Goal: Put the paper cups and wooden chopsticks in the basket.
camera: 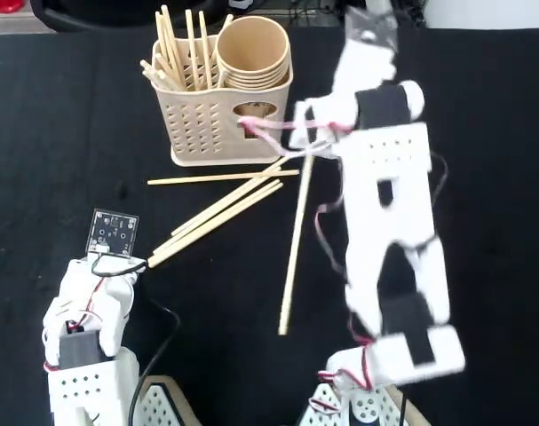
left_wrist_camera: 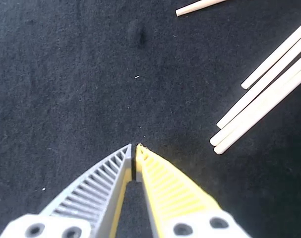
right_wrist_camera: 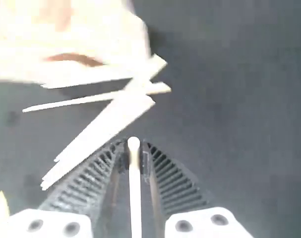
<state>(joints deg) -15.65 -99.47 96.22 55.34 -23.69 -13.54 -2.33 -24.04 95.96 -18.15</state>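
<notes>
A beige slotted basket (camera: 202, 124) stands at the back of the table, with a stack of paper cups (camera: 253, 53) and several wooden chopsticks (camera: 176, 53) upright inside it. In front of it lie one loose chopstick (camera: 223, 177) and a slanted bundle (camera: 217, 215). My right gripper (right_wrist_camera: 133, 146) is shut on a long chopstick (right_wrist_camera: 135, 193), beside the basket (right_wrist_camera: 66, 44); that chopstick (camera: 295, 248) runs from the gripper (camera: 312, 142) toward the near edge. My left gripper (left_wrist_camera: 134, 147) is shut and holds nothing, low over the cloth near the bundle's ends (left_wrist_camera: 259, 109).
Black cloth (camera: 65, 133) covers the whole table. The left arm (camera: 87, 311) sits folded at the near left corner. The right arm (camera: 389, 204) stretches from the near edge up to the basket's right side.
</notes>
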